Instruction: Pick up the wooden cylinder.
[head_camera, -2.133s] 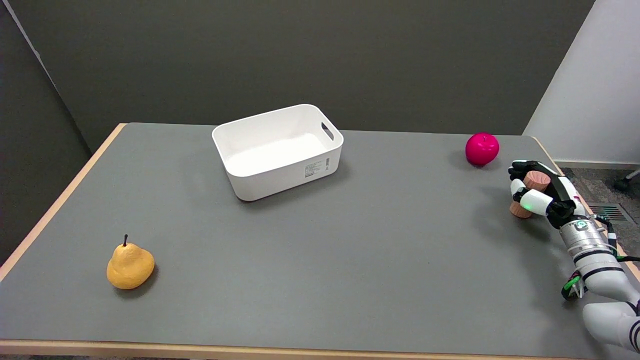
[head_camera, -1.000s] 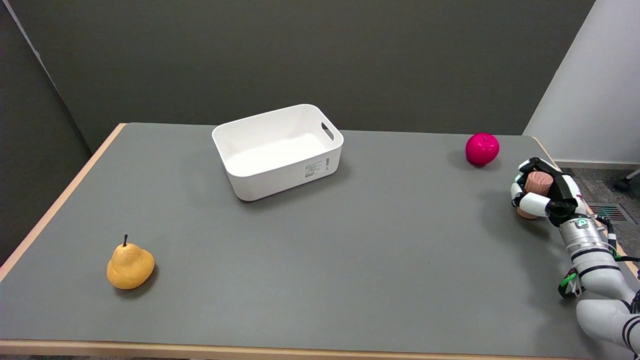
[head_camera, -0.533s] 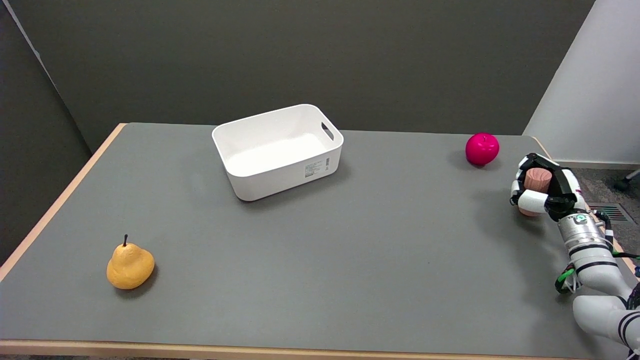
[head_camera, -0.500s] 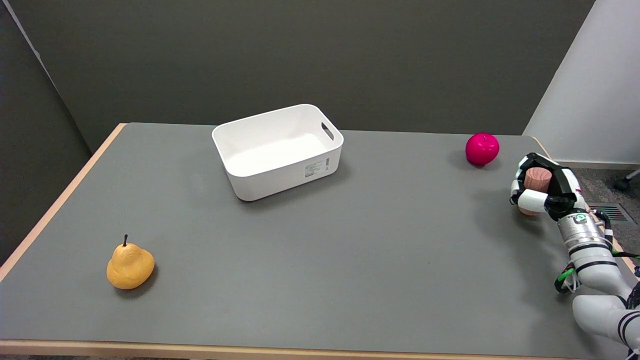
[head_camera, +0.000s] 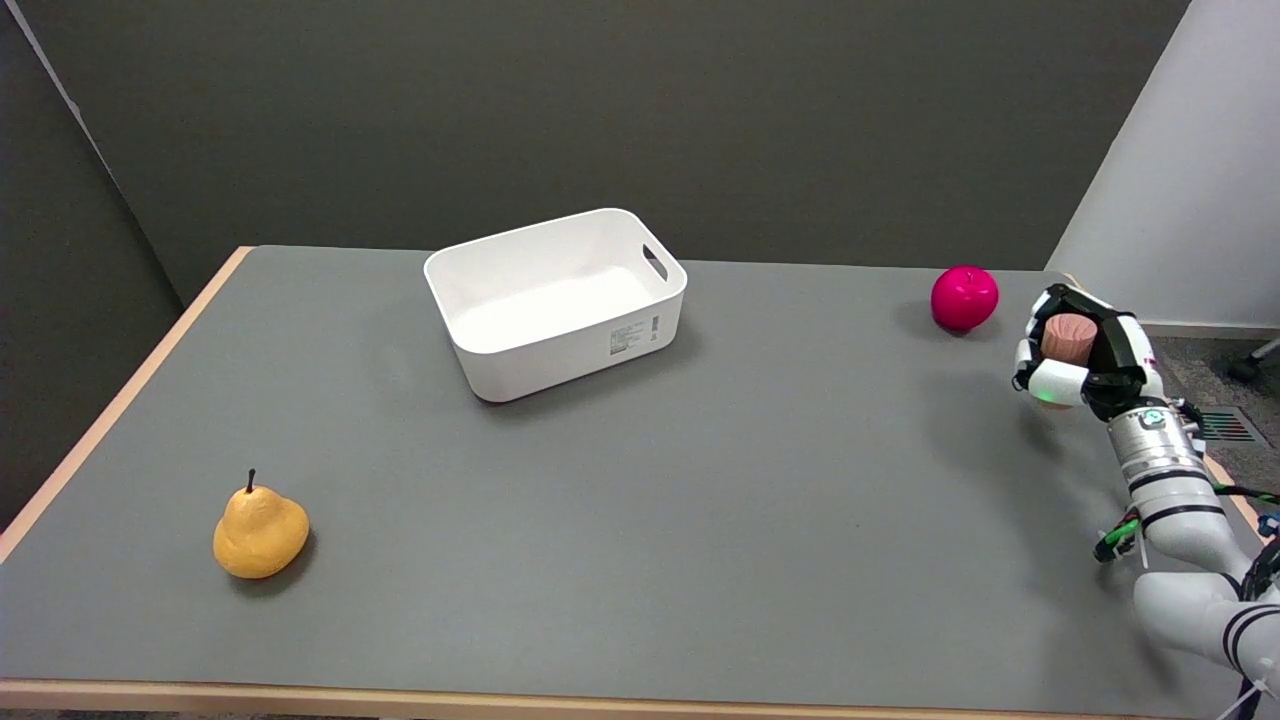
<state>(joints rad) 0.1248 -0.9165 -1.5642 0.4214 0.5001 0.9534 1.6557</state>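
Since two seconds ago the right hand (head_camera: 1080, 350) has risen and drawn a little toward the far right corner of the table (head_camera: 700, 520), carrying the wooden cylinder (head_camera: 1066, 337) with it; the cylinder, which earlier had its lower end down by the tabletop, now sits higher in the picture, clear of the surface with only a soft shadow beneath the hand. Nothing else has shifted and the camera has held its place. Across the grey tabletop with its pale wooden edge, the white arm (head_camera: 1190, 560) reaches in from the lower right, its forearm slanting up and slightly left to a metal wrist, above which the hand points about level, away over the table, with the palm side turned toward the left of the picture. Its fingers (head_camera: 1058, 383) are wrapped around the cylinder, a white finger crossing in front low down and black ones curling over the back and top, so the round pinkish end face shows between them, tilted toward the camera. Toward the far middle of the table stands the white bin (head_camera: 600, 340), open side up, with a handle slot in its right wall and a small label on its near side. Near the left front lies the yellow pear (head_camera: 260, 530), stem up. Just left of the raised hand, at the far right, rests the magenta apple (head_camera: 964, 297), apart from the fingers.
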